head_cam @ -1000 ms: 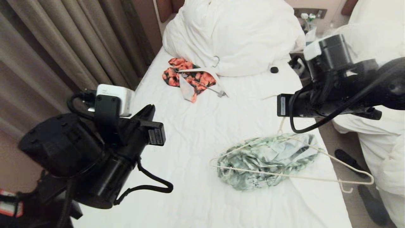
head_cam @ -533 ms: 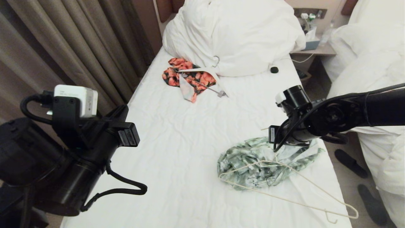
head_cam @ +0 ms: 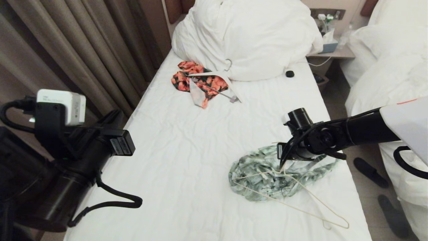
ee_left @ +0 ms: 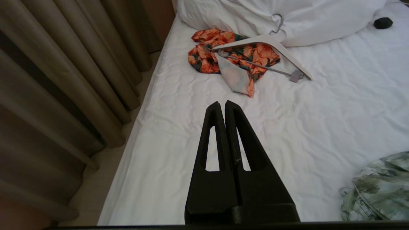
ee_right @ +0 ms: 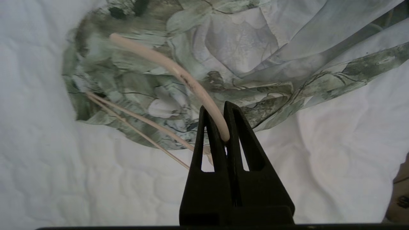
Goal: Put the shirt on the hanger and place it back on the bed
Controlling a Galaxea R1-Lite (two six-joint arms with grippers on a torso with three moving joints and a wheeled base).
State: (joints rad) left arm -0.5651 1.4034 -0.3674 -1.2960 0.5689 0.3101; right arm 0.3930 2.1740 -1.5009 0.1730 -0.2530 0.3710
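The landmark is the crumpled short-sleeved shirt (head_cam: 281,174) of mottled green and white with dark branch print, lying in a heap on the plain white, slightly wrinkled sheet of the long single bed (head_cam: 200,160), close to that bed's right edge.

Nearest the robot, the thin cream-coloured wire hanger (head_cam: 297,197) lies partly across the shirt, with its long frame running off the heap towards the near right corner of the mattress. The right gripper (head_cam: 280,165) hangs directly over the shirt with its black fingers (ee_right: 235,127) pressed together on the hook of the hanger, pinching the wire at their tips; the fabric lies just beneath.

Well to the left of the shirt, over the bed's left edge beside the brown pleated curtain (head_cam: 67,60), the left gripper (ee_left: 222,105) hovers with its fingers fully closed on nothing.

Farther up the bed from the shirt lies an orange-red floral garment (head_cam: 197,80) with a broad flat white hanger (head_cam: 214,78) with a metal hook laid across it. Just beyond it sits the bunched white duvet (head_cam: 247,36), and a small black object (head_cam: 290,73) rests on the sheet at the duvet's foot.
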